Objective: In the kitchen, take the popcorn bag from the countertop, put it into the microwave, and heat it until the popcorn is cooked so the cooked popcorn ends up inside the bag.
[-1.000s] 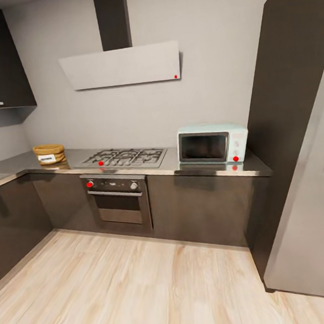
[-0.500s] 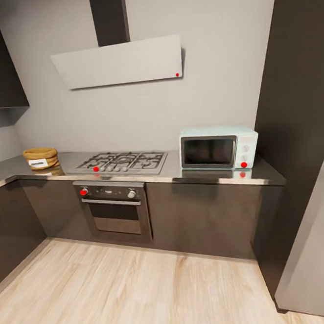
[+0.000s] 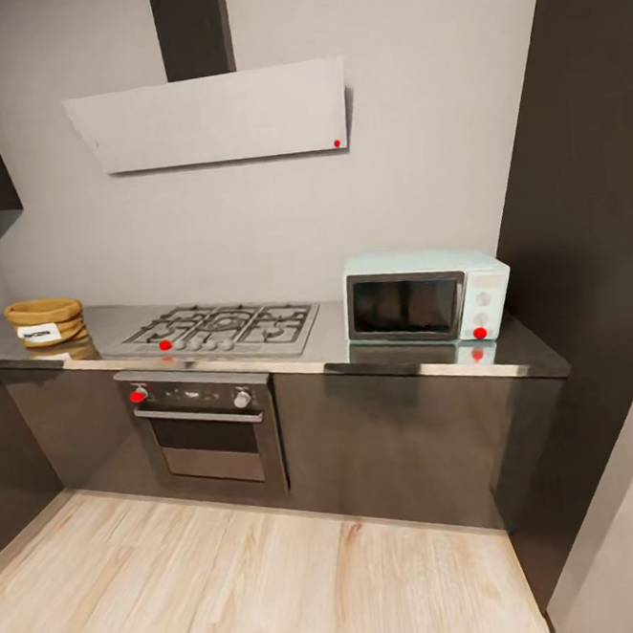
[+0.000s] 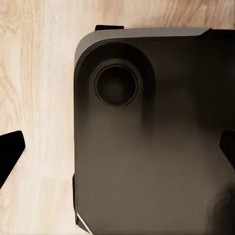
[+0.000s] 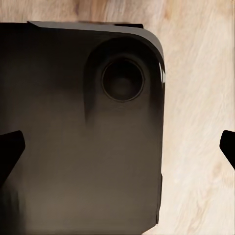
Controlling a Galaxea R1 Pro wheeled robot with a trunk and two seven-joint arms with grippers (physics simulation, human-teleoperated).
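One squat brown paper popcorn bag (image 3: 44, 322) with a white label sat at the far left of the long grey metallic desk (image 3: 436, 362), well apart from the one pale mint microwave (image 3: 426, 296) with its dark glass door closed at the right end; between them lay one inset gas hob (image 3: 220, 329) above one built-in steel oven (image 3: 203, 424). In each wrist view, two dark fingertips stood wide apart at the picture's edges, so the left pincer (image 4: 117, 152) and right pincer (image 5: 117, 149) were spread and empty over what seemed to be the robot's dark base (image 4: 147, 147) and the light wood plank floor (image 3: 245, 591).
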